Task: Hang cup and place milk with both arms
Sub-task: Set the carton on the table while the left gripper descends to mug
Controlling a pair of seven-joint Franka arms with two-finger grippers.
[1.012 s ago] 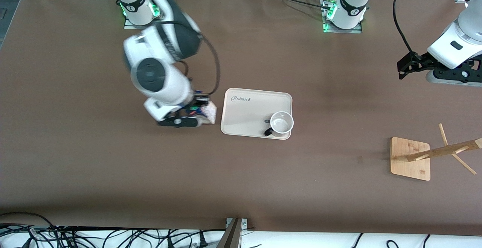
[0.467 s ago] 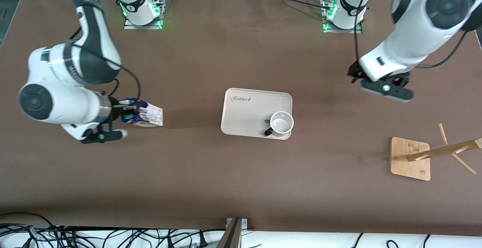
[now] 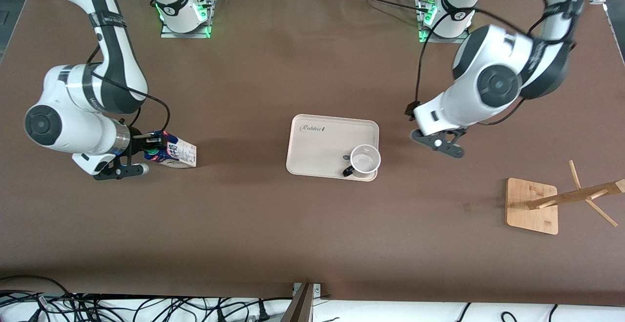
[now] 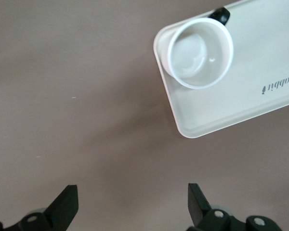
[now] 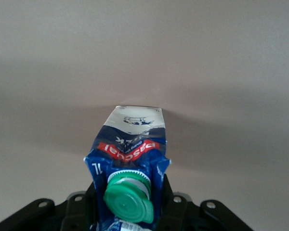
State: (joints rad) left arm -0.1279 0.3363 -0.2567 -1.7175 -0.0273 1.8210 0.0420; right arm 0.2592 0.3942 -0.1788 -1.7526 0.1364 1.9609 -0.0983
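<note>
The milk (image 3: 177, 153) sits at the middle left of the front view, roughly upright above the brown tabletop (image 3: 273, 224), its dark blue top and green cap (image 5: 128, 198) clamped in the right tool (image 3: 152, 147). In the right wrist view the carton's crumpled blue gable is pinched between the black fingers, its white printed body pointing away from the camera.

The cup (image 3: 365, 160) stands upright in the centre of the front view, in the lower right corner of a cream tray (image 3: 317, 141) printed "Rabbit". Its black handle (image 3: 348, 171) points toward the lower left of the frame, and its mouth faces up.

The left tool (image 4: 130, 207) hangs at the middle right of the front view, over bare tabletop just beside the tray's edge toward the left arm's end. Its two black fingers (image 4: 65, 208) stand wide apart with nothing between them. The left wrist view shows the cup and the tray corner ahead of them, apart from the fingers.

A wooden rack (image 3: 532, 205) with slanted pegs stands at the lower right of the front view, well apart from the tray.
</note>
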